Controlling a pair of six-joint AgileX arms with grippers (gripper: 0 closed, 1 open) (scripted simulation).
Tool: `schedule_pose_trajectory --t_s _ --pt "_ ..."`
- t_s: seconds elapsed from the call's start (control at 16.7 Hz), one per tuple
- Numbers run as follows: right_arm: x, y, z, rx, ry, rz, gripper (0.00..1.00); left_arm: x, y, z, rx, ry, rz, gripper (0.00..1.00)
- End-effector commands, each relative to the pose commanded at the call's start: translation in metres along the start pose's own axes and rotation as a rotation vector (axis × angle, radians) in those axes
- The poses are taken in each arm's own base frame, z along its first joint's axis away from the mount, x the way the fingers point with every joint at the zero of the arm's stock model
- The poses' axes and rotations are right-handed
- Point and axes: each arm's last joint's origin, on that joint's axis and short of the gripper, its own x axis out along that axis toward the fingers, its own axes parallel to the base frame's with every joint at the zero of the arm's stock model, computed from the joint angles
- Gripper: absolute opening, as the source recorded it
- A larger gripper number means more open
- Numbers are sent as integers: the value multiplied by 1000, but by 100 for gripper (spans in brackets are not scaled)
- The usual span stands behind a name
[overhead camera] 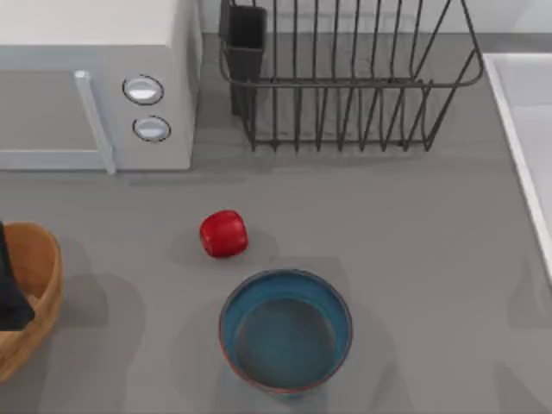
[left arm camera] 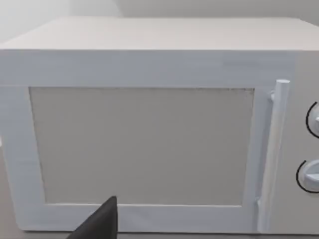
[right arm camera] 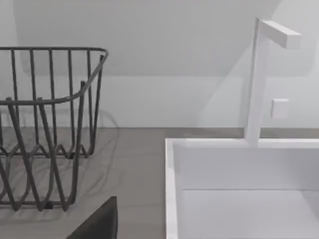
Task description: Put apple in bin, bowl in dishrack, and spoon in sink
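Top view, landmark = bowl [overhead camera: 285, 330]. It stands upright, empty, on the grey table [overhead camera: 414, 259]. Apple [overhead camera: 224, 234] lies just up-left of the bowl, apart from it. Bin [overhead camera: 34, 285] is well left of the bowl, with a dark part of the left arm [overhead camera: 10, 293] over its rim. Dishrack [overhead camera: 345, 78] is well above the bowl, sink [overhead camera: 526, 147] far up-right, microwave [overhead camera: 95, 86] up-left. Spoon not made out.

Left wrist view: microwave door, a dark finger tip; hand state cannot be told.

Right wrist view: dishrack beside sink, faucet [right arm camera: 259, 84] behind it; hand state cannot be told.

Judgement: apple looks glossy, round, light, so likely to roll; take it across the middle. Bowl rigid; pinch the rim.
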Motion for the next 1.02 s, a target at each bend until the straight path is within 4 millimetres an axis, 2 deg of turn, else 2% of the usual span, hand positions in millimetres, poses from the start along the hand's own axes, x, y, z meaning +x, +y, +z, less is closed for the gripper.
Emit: schedule_pose_trajectory --t_s 0.18,0.3,0.48,0.6,0.72,0.84,1.02 --pt "0 0 0 0 0 0 100 0 -1 2 5 5 -6 100" --pt "0 0 0 0 0 0 100 0 -3 12 29 33 -31 100" --pt "0 0 0 0 0 0 100 5 -10 39 101 125 -101 100" --pt "0 0 0 0 0 0 100 16 -18 62 170 221 -163 100" --pt "0 0 0 0 0 0 100 35 -29 84 253 342 -237 100" --pt "0 0 0 0 0 0 100 62 -44 101 348 481 -322 100" --pt "0 0 0 0 0 0 100 112 -76 110 499 703 -462 100"
